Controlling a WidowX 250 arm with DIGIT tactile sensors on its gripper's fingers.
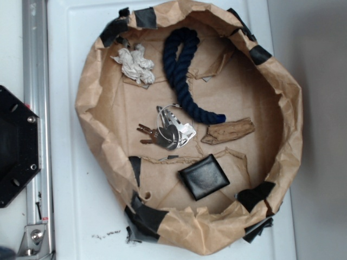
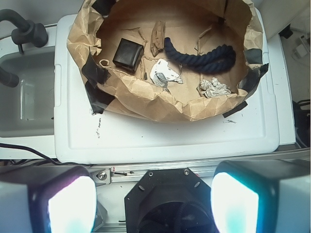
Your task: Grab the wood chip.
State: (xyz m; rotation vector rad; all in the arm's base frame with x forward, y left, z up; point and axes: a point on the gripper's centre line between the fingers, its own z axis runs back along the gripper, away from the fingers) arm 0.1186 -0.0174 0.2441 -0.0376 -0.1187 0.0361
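The exterior view shows no claw at all; only a black hexagonal base plate (image 1: pixel 16 145) is cut off at the left edge, beside a metal rail (image 1: pixel 36 108) running down the frame. In the wrist view the gripper (image 2: pixel 153 204) appears as two blurred, glowing fingers (image 2: pixel 70 204) at the bottom corners, spread wide with nothing between them; their tips run off the bottom edge. It hangs well apart from the crumpled brown paper ring (image 1: pixel 87 108), short of the near edge of the white surface (image 1: pixel 70 216).

The wood chip (image 1: pixel 229 131) lies flat on the paper floor at centre right of the exterior view, jagged at both ends, touching or just beside the blue-tipped end of the dark blue rope (image 1: pixel 184 81). In the wrist view the chip (image 2: pixel 157 38) sits near the top centre, small and hard to make out, left of the rope (image 2: pixel 204 57).

A black square wallet (image 1: pixel 204 176) lies below the chip in the exterior view, apart from it. A bunch of keys (image 1: pixel 168 132) rests left of the chip; in the wrist view the paper wall partly hides its lower edge. A knotted white cloth (image 1: pixel 134 64) sits at upper left.

Only the wrist view shows a grey sink-like basin (image 2: pixel 26 97) at the left and dark hoses (image 2: pixel 24 31) at upper left. Black tape patches (image 1: pixel 145 18) dot the paper rim
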